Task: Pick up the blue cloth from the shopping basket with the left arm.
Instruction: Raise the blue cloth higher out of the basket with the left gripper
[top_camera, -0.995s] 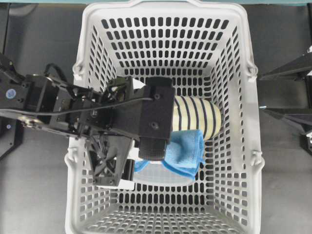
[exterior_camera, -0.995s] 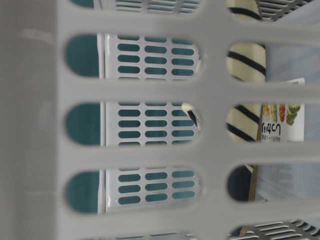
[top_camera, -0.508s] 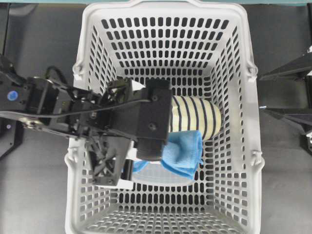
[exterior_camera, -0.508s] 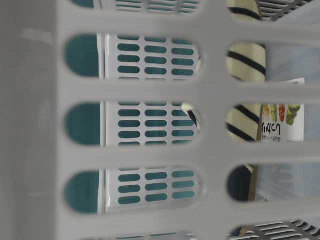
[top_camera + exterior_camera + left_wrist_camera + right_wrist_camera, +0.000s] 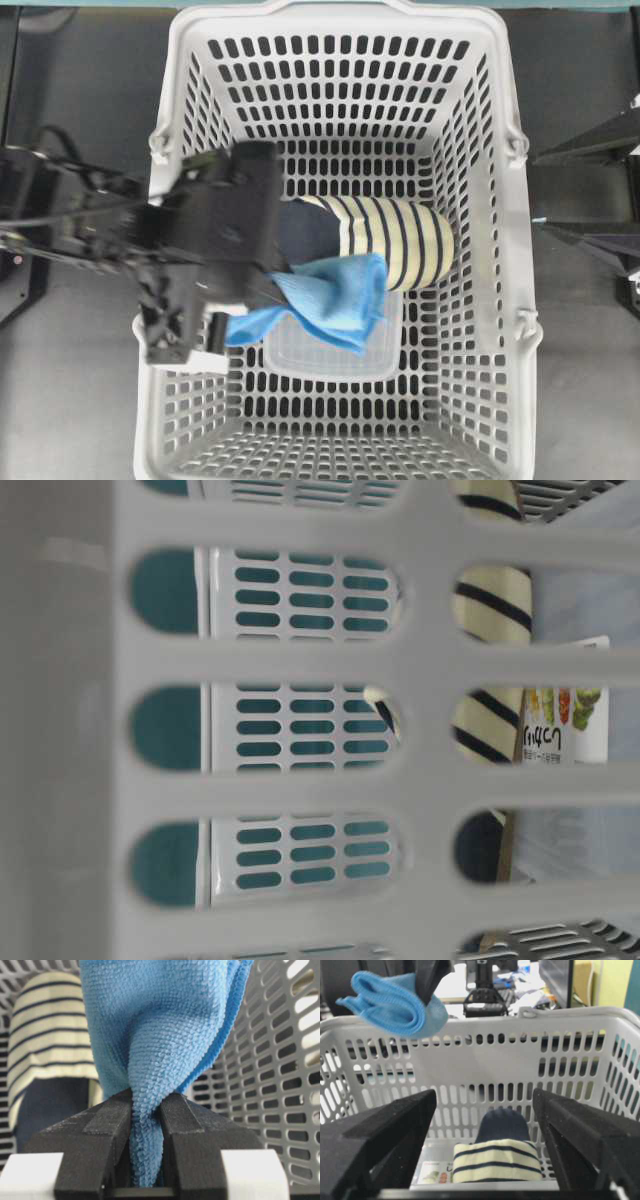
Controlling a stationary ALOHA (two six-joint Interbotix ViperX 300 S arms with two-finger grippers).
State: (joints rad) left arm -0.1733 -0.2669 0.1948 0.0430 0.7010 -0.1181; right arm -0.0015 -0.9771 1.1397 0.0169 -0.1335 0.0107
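Jaws of left arm (image 5: 146,1160) pinch blue cloth (image 5: 160,1035); cloth's top cropped.

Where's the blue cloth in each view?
Overhead exterior: the soft sky-blue microfibre cloth hangs from the left hand, centre-left, beside the cream slipper with navy stripes.
Table-level exterior: not in it; the slipper and a clear plastic container show through the slots of the light-grey plastic shopping basket.
Left wrist: fills the centre, pinched between the black fingers.
Right wrist: upper left, above the basket rim.
Shared landmark: the striped slipper.
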